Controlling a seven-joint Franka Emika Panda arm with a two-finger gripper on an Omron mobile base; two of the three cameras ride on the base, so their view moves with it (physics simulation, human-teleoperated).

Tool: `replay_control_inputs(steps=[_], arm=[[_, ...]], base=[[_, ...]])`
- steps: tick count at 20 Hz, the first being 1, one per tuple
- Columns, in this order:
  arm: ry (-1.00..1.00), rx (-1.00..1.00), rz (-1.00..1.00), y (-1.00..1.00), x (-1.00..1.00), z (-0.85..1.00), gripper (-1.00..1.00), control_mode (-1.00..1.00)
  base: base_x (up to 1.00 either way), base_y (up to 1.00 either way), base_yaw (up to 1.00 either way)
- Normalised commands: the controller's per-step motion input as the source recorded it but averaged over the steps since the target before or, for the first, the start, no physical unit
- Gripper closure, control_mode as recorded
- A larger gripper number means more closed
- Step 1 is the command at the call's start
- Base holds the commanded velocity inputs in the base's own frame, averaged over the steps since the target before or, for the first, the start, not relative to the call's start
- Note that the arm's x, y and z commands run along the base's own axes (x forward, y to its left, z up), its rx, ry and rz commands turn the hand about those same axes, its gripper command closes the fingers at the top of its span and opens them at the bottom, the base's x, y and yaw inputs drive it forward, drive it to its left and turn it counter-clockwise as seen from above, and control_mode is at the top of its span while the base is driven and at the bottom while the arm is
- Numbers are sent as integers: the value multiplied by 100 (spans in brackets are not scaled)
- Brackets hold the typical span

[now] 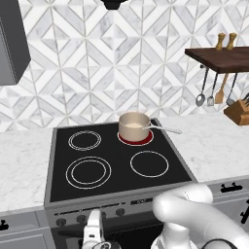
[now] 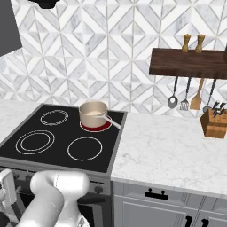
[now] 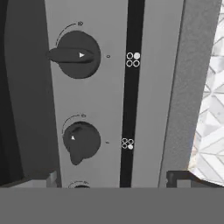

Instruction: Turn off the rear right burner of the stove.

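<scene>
Two dark knobs [image 3: 78,54] fill my hand view on the stove [image 1: 116,165] front panel; my pincer [image 3: 113,177] stands wide open, holding nothing. At back right, the rear right burner [image 1: 136,139] glows red under a beige saucepan [image 1: 134,126].

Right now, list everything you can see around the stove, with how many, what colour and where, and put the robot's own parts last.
stove: one, black glass top, grey steel front, between marble counters
rear right burner: one, glowing red, under the saucepan
other burners: three, dark with white rings
saucepan: one, beige, on the rear right burner, handle pointing right
knobs: two close ahead in the hand view, dark, on the front panel
shelf: one, dark wood, on the wall at right
grinders: two, wooden, on the shelf
hanging utensils: four, below the shelf
knife block: one, wooden, on the right counter
arm: one, white
gripper: one, open, facing the front panel
</scene>
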Motion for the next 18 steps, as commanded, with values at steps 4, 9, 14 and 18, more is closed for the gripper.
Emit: replay_control_inputs(steps=[4,9,14,18], arm=[[-12,-8,0,0,29,-39,-100,-100],[-8,-10,0,0,34,-25,-100,-100],[-3,-1,0,9,19,-20,-100,-100],[-9,0,0,15,0,-38,-100,-100]], base=[[0,0,0],[0,0,0],[0,0,0],[0,0,0]])
